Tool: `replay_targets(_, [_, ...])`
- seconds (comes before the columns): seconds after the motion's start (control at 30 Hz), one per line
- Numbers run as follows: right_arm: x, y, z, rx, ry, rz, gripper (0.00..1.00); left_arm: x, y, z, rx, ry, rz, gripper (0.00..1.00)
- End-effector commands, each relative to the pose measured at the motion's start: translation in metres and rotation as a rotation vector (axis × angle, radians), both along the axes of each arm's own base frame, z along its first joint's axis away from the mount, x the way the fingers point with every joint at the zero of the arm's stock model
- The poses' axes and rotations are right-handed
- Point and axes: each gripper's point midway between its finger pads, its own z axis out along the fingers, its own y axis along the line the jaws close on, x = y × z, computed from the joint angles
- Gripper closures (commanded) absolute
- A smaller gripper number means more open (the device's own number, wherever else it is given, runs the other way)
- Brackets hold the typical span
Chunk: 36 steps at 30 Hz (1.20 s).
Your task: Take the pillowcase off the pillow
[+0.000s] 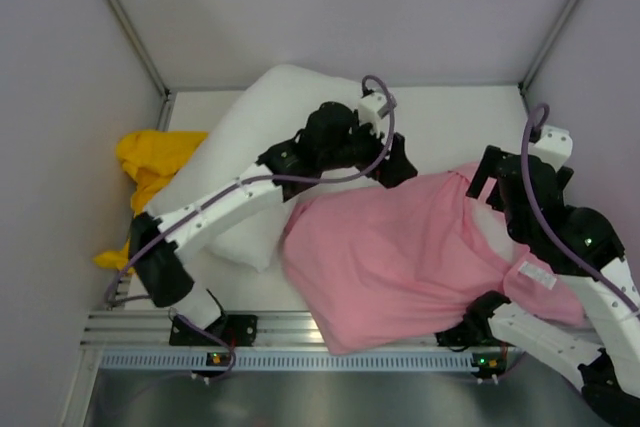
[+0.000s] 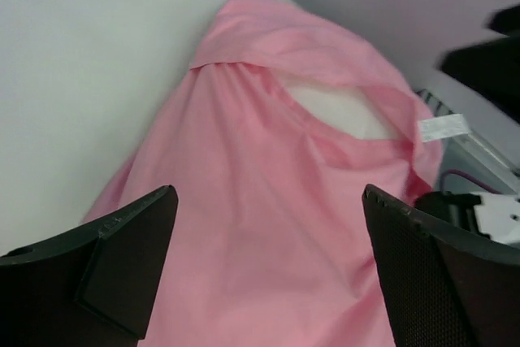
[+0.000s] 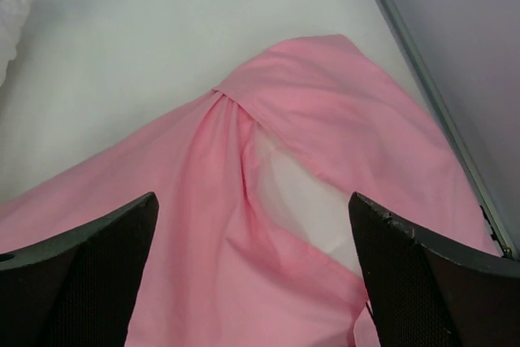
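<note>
Fingers (image 2: 122,266) wide apart on L gripper (image 2: 268,274), same on R gripper (image 3: 252,274), nothing gripped, both over the pink pillowcase (image 1: 400,247). Sprawled across right half of table (image 1: 450,127) down to near edge, w/ white tabletop (image 3: 313,205) peeking thru opening by right edge.

White links (image 1: 235,199), black joints (image 1: 330,137), lilac cables (image 1: 376,78), black fingers (image 2: 122,258).
</note>
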Motion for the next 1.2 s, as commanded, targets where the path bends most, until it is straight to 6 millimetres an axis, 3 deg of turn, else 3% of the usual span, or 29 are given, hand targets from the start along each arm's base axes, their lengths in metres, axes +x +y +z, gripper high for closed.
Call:
replay_targets(0.0, [0.008,0.023,-0.007,0.035,0.019,0.103,0.07,-0.056,0.014,0.032,-0.09,-0.115,-0.07,0.03])
replay_targets(0.03, [0.01,0.023,-0.016,0.037,0.038,0.083,0.07,-0.074,0.01,0.023,-0.083,-0.096,-0.099,0.05])
replay_targets(0.07, [0.012,0.023,-0.028,0.025,0.074,0.071,0.08,-0.084,0.012,-0.002,-0.044,-0.056,-0.103,0.11])
replay_targets(0.1, [0.014,0.03,-0.038,0.04,0.112,0.091,0.09,-0.093,0.011,-0.01,-0.032,-0.046,-0.117,0.15])
replay_targets(0.17, [0.018,0.033,-0.046,0.083,0.125,0.072,0.11,-0.114,0.005,-0.036,0.021,-0.032,-0.145,0.27])
replay_targets(0.2, [0.018,0.033,-0.045,0.11,0.123,0.073,0.11,-0.118,0.002,-0.05,0.05,-0.018,-0.149,0.42])
replay_targets(0.27, [0.021,0.031,-0.038,0.129,0.098,0.072,0.12,-0.134,-0.003,-0.068,0.073,0.032,-0.162,0.51])
replay_targets(0.3, [0.021,0.022,-0.033,0.127,0.085,0.042,0.12,-0.139,-0.001,-0.087,0.11,0.054,-0.156,0.66])
replay_targets(0.4, [0.021,-0.006,-0.017,0.099,0.052,-0.033,0.12,-0.158,0.004,-0.12,0.187,0.045,-0.143,0.94])
replay_targets(0.43, [0.021,-0.017,-0.008,0.102,0.05,-0.039,0.12,-0.19,0.003,-0.129,0.182,0.025,-0.182,1.0])
replay_targets(0.47, [0.021,-0.022,-0.008,0.103,0.049,-0.062,0.12,-0.19,0.004,-0.124,0.169,0.02,-0.181,1.0])
replay_targets(0.5, [0.022,-0.024,-0.01,0.096,0.062,-0.056,0.12,-0.206,0.009,-0.136,0.185,0.023,-0.186,1.0])
replay_targets(0.53, [0.023,-0.021,-0.012,0.11,0.075,-0.038,0.13,-0.214,0.009,-0.136,0.17,0.021,-0.2,1.0])
replay_targets(0.57, [0.025,-0.025,-0.017,0.108,0.094,-0.048,0.13,-0.224,0.006,-0.121,0.107,0.001,-0.223,1.0])
replay_targets(0.67, [0.026,-0.023,-0.031,0.127,0.136,-0.039,0.13,-0.255,0.008,-0.122,0.076,-0.001,-0.272,1.0])
replay_targets(0.7, [0.025,-0.023,-0.033,0.131,0.138,-0.04,0.13,-0.273,0.007,-0.125,0.066,0.031,-0.322,1.0])
replay_targets(0.83, [0.023,-0.021,-0.041,0.14,0.156,-0.033,0.13,-0.305,0.008,-0.159,0.095,0.123,-0.414,1.0])
replay_targets(0.97, [0.025,-0.018,-0.049,0.142,0.186,-0.014,0.13,-0.291,0.007,-0.207,0.16,0.184,-0.337,1.0])
replay_targets(1.07, [0.03,-0.01,-0.058,0.161,0.214,0.013,0.13,-0.263,0.011,-0.238,0.197,0.285,-0.253,1.0])
replay_targets(1.13, [0.033,-0.005,-0.067,0.178,0.238,0.038,0.13,-0.231,0.018,-0.245,0.175,0.342,-0.164,1.0])
replay_targets(1.17, [0.036,-0.002,-0.068,0.188,0.233,0.047,0.13,-0.205,0.033,-0.254,0.182,0.362,-0.081,1.0])
